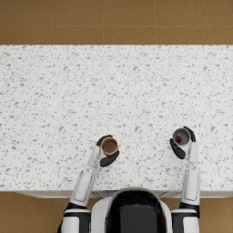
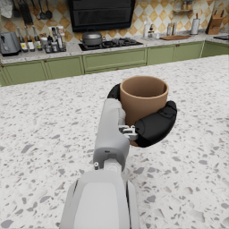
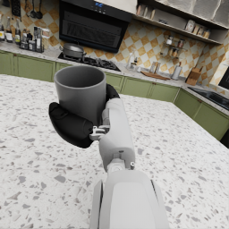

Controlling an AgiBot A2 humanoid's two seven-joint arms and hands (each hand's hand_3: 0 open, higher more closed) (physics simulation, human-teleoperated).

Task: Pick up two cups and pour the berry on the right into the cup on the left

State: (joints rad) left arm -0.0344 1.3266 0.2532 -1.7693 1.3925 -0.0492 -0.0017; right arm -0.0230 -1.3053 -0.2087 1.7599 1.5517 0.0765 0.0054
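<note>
The left hand (image 1: 105, 154) grasps the brown cup (image 1: 109, 146) upright over the speckled counter (image 1: 54, 113), fingers wrapped round its wall. The right hand (image 1: 183, 144) likewise clasps the grey cup (image 1: 181, 136) — upright, well apart from the brown one — with the red berry (image 1: 178, 139) lying inside it

Even, bright, rendered light is filling every view, casting only faint soft shadows on the white speckled stone countertop (image 1: 91, 91); the head view is looking slightly soft and pixelated, without glare.
</note>
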